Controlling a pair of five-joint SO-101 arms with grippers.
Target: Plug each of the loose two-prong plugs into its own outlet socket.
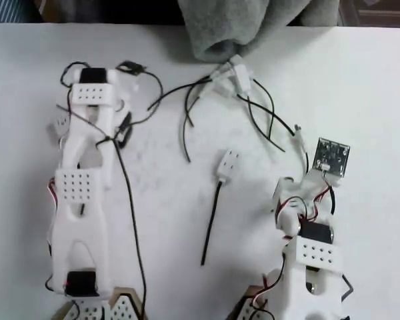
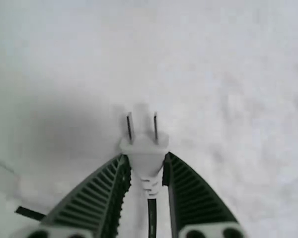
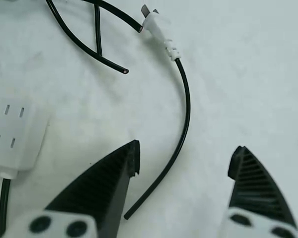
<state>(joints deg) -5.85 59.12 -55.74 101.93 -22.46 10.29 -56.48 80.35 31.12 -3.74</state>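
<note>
My left gripper [image 2: 146, 159] is shut on a white two-prong plug [image 2: 143, 144], whose prongs point away from me over bare table and whose black cord runs back between the fingers. The left arm [image 1: 80, 187] stands along the table's left side. The white outlet strip [image 1: 228, 163] lies mid-table and shows two pairs of slots in the right wrist view [image 3: 12, 134]. My right gripper [image 3: 186, 150] hangs open above the table beside the strip. A loose white plug [image 3: 156, 25] lies beyond it, its black cord curving between the fingers; the same plug [image 1: 297, 133] sits ahead of the right arm [image 1: 307, 247].
Several more white plugs [image 1: 230, 75] with tangled black cords lie at the back centre, close to a grey cloth [image 1: 240, 27] on the far edge. The strip's black cable [image 1: 210, 220] runs toward the front. A long black cord [image 1: 130, 213] trails beside the left arm.
</note>
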